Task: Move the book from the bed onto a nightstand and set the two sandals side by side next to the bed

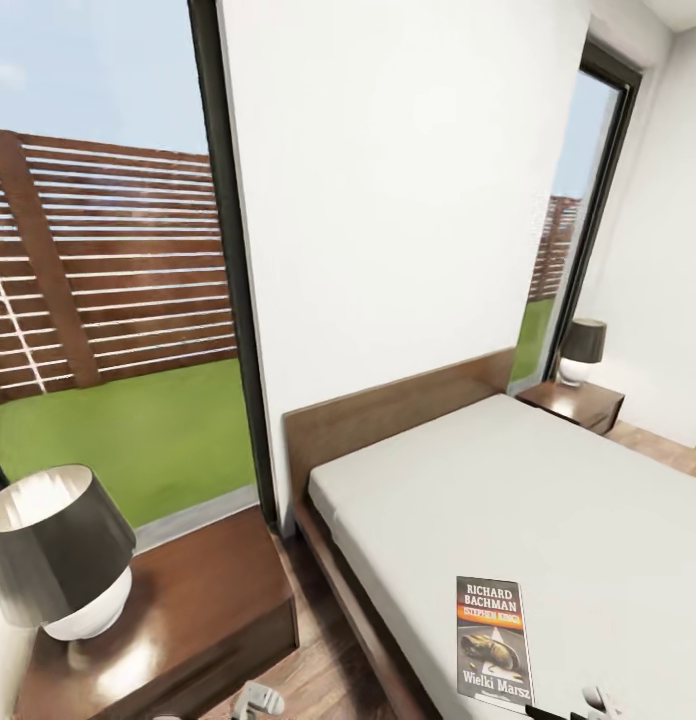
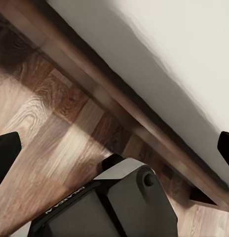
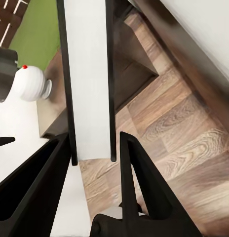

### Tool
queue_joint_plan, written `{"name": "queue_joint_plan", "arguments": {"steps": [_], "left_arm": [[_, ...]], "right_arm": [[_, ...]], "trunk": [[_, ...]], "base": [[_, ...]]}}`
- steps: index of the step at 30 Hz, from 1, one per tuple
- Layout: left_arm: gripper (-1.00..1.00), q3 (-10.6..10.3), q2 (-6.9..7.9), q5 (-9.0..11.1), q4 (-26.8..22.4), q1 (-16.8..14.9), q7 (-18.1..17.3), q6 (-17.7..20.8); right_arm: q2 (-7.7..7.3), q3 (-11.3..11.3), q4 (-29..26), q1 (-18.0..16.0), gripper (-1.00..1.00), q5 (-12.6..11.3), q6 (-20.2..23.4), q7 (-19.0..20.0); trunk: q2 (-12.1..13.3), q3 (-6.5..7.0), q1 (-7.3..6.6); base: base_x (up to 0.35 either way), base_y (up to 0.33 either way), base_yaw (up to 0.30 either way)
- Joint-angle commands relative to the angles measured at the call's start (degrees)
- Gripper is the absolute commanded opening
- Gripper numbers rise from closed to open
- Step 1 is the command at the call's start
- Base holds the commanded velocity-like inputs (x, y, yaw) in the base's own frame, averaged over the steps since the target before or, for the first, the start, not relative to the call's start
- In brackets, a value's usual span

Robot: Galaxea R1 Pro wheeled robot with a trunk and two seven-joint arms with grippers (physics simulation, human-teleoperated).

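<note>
The book (image 1: 494, 640), with its dark cover and white "RICHARD BACHMAN" lettering, shows face up over the near edge of the bed's pale mattress (image 1: 548, 500). In the right wrist view the book (image 3: 90, 84) is edge-on, its white pages between dark covers. My right gripper (image 3: 95, 140) is shut on its near end, one finger against each cover. My left gripper (image 2: 114, 148) is open above the plank floor beside the bed frame (image 2: 119, 106), with nothing between its fingers. A nightstand (image 1: 188, 600) stands left of the bed and a second nightstand (image 1: 573, 400) at the far side. The sandals are out of view.
A dark-shaded lamp (image 1: 58, 560) takes up the left part of the near nightstand's top, and another lamp (image 1: 583, 350) stands on the far one. A narrow floor strip (image 1: 323, 660) runs between the near nightstand and the bed. A dark robot part (image 2: 109, 207) sits low by the left gripper.
</note>
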Motion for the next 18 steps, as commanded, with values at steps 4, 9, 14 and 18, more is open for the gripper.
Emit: {"name": "queue_joint_plan", "arguments": {"steps": [4, 9, 14, 18], "left_arm": [[1.00, -0.5, -0.01, 0.5, 0.0, -0.1, -0.1, 0.0], [1.00, -0.5, 0.01, 0.5, 0.0, -0.1, -0.1, 0.0], [1.00, -0.5, 0.00, 0.5, 0.0, -0.1, -0.1, 0.0], [1.00, -0.5, 0.01, 0.5, 0.0, -0.1, -0.1, 0.0]], "right_arm": [[-0.01, 0.0, 0.0, 0.0, -1.00, -0.6, 0.6, 0.1], [-0.01, 0.0, 0.0, 0.0, -1.00, -0.6, 0.6, 0.1], [-0.02, 0.0, 0.0, 0.0, -1.00, -0.6, 0.6, 0.2], [-0.03, 0.0, 0.0, 0.0, -1.00, -0.6, 0.6, 0.4]], "trunk": [[-0.1, -0.12, 0.03], [-0.1, -0.12, 0.03], [-0.1, -0.12, 0.03], [-0.1, -0.12, 0.03]], "base": [[0.100, 0.019, 0.291], [0.148, 0.034, 0.291], [0.016, 0.003, 0.286], [0.003, 0.001, 0.135]]}}
